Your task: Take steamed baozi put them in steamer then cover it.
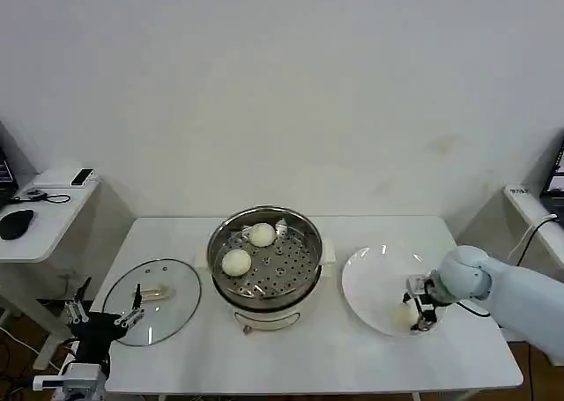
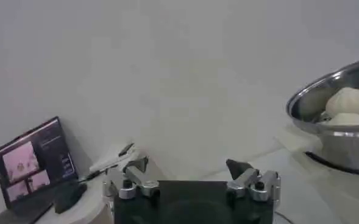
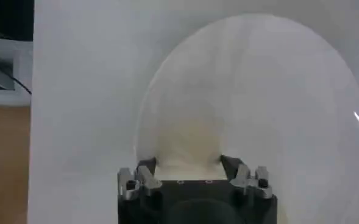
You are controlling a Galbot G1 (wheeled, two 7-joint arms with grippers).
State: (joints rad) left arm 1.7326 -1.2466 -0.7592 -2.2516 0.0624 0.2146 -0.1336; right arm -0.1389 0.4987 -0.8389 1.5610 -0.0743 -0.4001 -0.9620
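Note:
The steamer (image 1: 264,282) stands mid-table with two steamed baozi (image 1: 262,234) (image 1: 236,262) on its perforated tray. In the left wrist view its steel wall (image 2: 337,143) and those buns (image 2: 350,100) show off to one side. The cover (image 1: 159,308), a glass lid, lies flat on the table left of the pot. Another baozi (image 1: 403,314) (image 3: 188,143) sits on the white plate (image 1: 370,278) at the right. My right gripper (image 1: 419,314) (image 3: 188,165) is down on the plate, its fingers closing around this bun. My left gripper (image 1: 104,315) (image 2: 187,165) waits open at the table's left front corner, holding nothing.
A side desk (image 1: 40,211) with a mouse and small devices stands at the far left, and a laptop (image 2: 36,161) sits on it. A plain wall rises behind the table. Bare tabletop lies in front of the steamer.

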